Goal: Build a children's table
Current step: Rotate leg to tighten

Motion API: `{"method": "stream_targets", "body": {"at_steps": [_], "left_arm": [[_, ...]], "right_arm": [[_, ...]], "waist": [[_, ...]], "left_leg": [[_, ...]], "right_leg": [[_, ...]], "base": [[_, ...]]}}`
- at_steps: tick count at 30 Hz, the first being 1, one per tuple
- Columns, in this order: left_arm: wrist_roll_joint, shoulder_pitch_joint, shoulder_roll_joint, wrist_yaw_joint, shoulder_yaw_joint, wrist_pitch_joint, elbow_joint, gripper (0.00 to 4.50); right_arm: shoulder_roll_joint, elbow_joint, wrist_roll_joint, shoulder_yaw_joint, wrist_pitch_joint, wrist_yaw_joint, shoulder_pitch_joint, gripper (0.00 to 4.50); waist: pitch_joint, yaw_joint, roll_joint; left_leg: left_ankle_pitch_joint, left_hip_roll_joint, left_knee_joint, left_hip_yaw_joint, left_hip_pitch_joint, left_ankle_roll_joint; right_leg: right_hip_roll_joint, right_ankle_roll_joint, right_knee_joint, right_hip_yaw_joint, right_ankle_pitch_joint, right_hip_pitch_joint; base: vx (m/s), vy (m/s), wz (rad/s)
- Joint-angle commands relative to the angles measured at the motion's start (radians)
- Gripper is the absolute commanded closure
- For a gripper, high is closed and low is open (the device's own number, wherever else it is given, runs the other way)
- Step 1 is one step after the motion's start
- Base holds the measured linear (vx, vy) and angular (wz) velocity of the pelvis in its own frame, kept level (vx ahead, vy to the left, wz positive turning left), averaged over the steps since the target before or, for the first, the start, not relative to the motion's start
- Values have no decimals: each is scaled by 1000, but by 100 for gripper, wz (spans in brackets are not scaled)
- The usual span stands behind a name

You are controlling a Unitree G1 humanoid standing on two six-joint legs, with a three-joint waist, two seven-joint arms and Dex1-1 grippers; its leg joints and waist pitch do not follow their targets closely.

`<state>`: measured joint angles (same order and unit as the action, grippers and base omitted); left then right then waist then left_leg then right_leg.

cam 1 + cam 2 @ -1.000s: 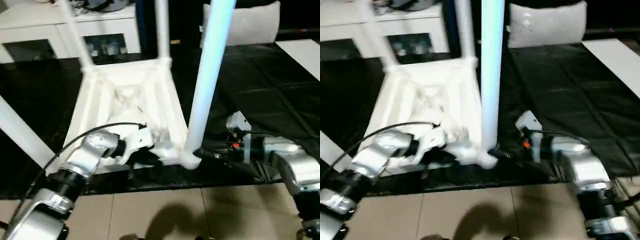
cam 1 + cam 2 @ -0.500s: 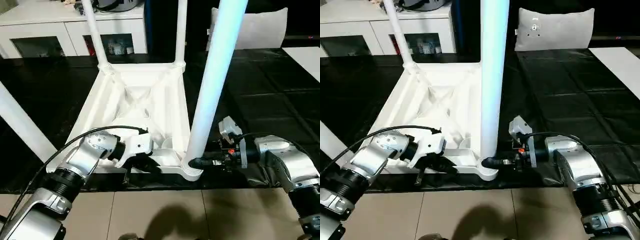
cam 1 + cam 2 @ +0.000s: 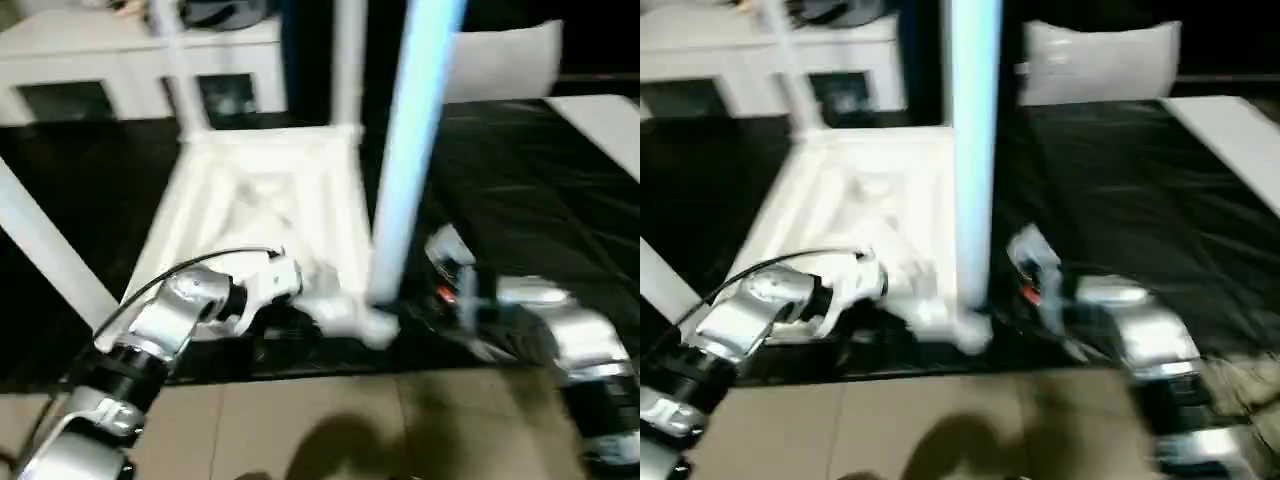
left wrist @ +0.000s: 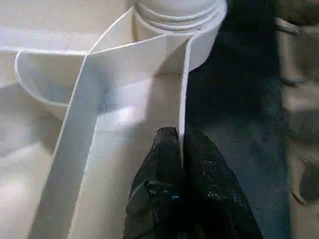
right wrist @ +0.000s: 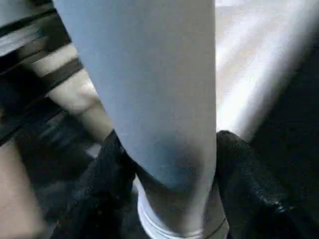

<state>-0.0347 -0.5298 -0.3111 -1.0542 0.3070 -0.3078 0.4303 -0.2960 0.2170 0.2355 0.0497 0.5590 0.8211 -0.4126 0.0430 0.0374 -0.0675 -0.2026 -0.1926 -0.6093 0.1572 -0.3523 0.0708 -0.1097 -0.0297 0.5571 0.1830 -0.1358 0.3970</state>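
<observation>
The children's table lies upside down on the black cover, its ribbed white top [image 3: 250,190] facing up. Two legs stand in the far sockets [image 3: 170,60] [image 3: 348,60], and a third [image 3: 45,250] slants out at the left. The near right leg [image 3: 405,150] stands in its corner socket [image 3: 372,325]. My right gripper [image 5: 169,149] is shut on this leg just above the socket, one black finger [image 5: 99,179] on each side. My left gripper [image 4: 180,137] is shut on the thin near edge wall [image 4: 185,89] of the top, close to that corner.
The black-covered work table [image 3: 520,180] ends just in front of the table top, with tiled floor [image 3: 300,420] below. A white cabinet [image 3: 100,50] and a grey cushion [image 3: 500,60] stand behind. A white board [image 3: 600,110] lies at the far right.
My right gripper's fingers have closed in around the base of the near right leg. The left gripper keeps its pinch on the edge wall. The head view has shifted slightly.
</observation>
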Motion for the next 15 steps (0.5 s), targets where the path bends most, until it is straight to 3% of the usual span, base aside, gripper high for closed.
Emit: {"method": "stream_targets", "body": {"at_steps": [1, 2, 3, 4, 5, 6, 7, 8, 9, 10, 11, 12, 14, 15], "left_arm": [[28, -36, 66, 88, -26, -44, -32, 450], [27, -40, 77, 113, -35, -53, -28, 450], [15, -48, 95, 168, -48, -76, -24, 450], [3, -57, 114, 221, -59, -100, -20, 450], [-1, -60, 127, 247, -65, -115, -21, 450], [-2, -60, 136, 261, -68, -129, -27, 450], [-5, -59, 152, 283, -73, -148, -35, 450], [-8, -58, 158, 287, -71, -152, -39, 450], [-10, -57, 161, 290, -69, -153, -41, 450], [-12, -53, 164, 292, -63, -154, -45, 450], [-15, -50, 167, 291, -56, -143, -41, 450], [-14, -41, 164, 282, -41, -129, -46, 450], [-9, -36, 149, 261, -29, -124, -62, 450], [-4, -35, 144, 252, -28, -122, -66, 450]], "right_arm": [[84, 41, -26, 4, 59, -168, -20, 247], [104, 50, -36, -4, 55, -208, -23, 248], [142, 65, -53, -22, 51, -288, -30, 248], [173, 80, -71, -35, 45, -361, -38, 248], [195, 91, -77, -43, 40, -404, -45, 248], [212, 93, -75, -53, 38, -427, -46, 248], [241, 92, -68, -70, 37, -460, -49, 248], [250, 88, -65, -74, 35, -468, -49, 248], [254, 86, -64, -75, 31, -471, -48, 214], [258, 80, -64, -75, 20, -471, -46, 181], [252, 79, -68, -69, -4, -460, -44, 181], [240, 64, -72, -59, -34, -432, -36, 178], [222, 43, -64, -57, -38, -394, -33, 152], [216, 37, -59, -56, -42, -377, -32, 152]], "waist": [[-56, -14, 9], [-55, -32, 2], [-55, -48, -7], [-55, -48, -7], [-49, -71, -9], [-49, -72, -5], [-50, -77, -4], [-47, -83, 1], [-49, -89, 1], [-49, -89, 1], [-52, -93, -5], [-56, -93, 8], [-60, -86, 3], [-63, -82, 4]], "left_leg": [[-326, -19, 63, -18, -4, -18], [-361, -27, 69, -27, -11, -17], [-419, -40, 76, -33, 3, -25], [-419, -40, 76, -33, 3, -25], [-493, -55, 89, -43, 2, -15], [-510, -54, 91, -44, 4, -14], [-506, -41, 82, -37, 13, -13], [-471, -22, 70, -30, 16, -11], [-437, -15, 65, -28, 9, -14], [-437, -15, 65, -28, 9, -14], [-427, -21, 71, -32, 4, -21], [-410, -25, 74, -33, -3, -28], [-379, -27, 76, -33, -3, -35], [-337, -31, 79, -34, -12, -43]], "right_leg": [[-47, 67, -123, -12, -633, -61], [-47, 71, -121, -5, -612, -69], [-49, 60, -126, -3, -588, -68], [-49, 60, -126, -3, -588, -68], [-50, 37, -110, -6, -548, -75], [-50, 39, -109, -9, -550, -75], [-57, 36, -116, -13, -571, -66], [-61, 37, -134, -1, -620, -58], [-61, 48, -137, 4, -634, -63], [-61, 48, -137, 4, -634, -63], [-59, 41, -132, -1, -596, -65], [-60, 31, -124, -7, -558, -69], [-64, 8, -114, -18, -514, -69], [-64, -18, -101, -27, -455, -74]], "base": [[0, 0, 0], [0, 0, 0], [0, 0, 0], [0, 0, 0], [0, 0, 0], [0, 0, 0], [0, 0, 0], [0, 0, 0], [0, 0, 0], [0, 0, 0], [0, 0, 0], [0, 0, 0], [0, 0, 0], [0, 0, 0]]}}
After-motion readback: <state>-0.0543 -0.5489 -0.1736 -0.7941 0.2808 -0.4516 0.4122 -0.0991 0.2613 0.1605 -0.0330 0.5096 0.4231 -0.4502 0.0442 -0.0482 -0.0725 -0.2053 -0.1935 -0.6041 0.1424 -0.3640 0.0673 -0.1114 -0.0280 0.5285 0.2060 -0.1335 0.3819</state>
